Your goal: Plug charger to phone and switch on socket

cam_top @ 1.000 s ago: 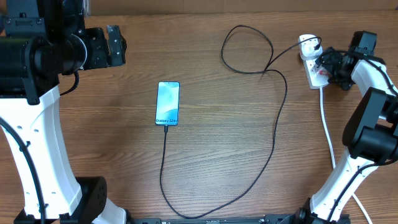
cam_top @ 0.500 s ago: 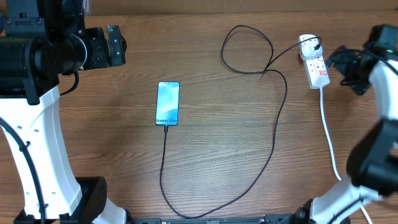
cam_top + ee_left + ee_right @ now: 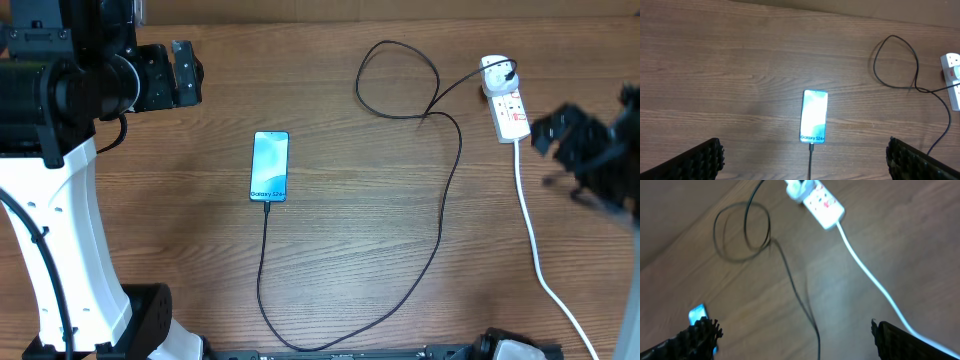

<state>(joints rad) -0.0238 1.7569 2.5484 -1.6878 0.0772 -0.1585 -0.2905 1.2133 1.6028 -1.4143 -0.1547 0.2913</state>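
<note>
The phone (image 3: 270,166) lies flat on the table with its blue screen lit; it also shows in the left wrist view (image 3: 814,116). The black charger cable (image 3: 440,215) is plugged into the phone's near short edge, loops round the table and ends at a plug in the white socket strip (image 3: 505,103). The socket also shows in the right wrist view (image 3: 821,202). My left gripper (image 3: 805,160) is open and empty, high above the phone. My right gripper (image 3: 560,138) is open and empty, blurred, to the right of the socket and apart from it.
The socket's thick white cord (image 3: 530,230) runs down the right side of the table to its front edge. The charger cable forms a loop (image 3: 397,78) at the back middle. The left arm's white base (image 3: 60,250) stands at the left.
My right gripper has drawn away from the socket, moving right and toward the front. The left arm, phone and cable have not moved.
</note>
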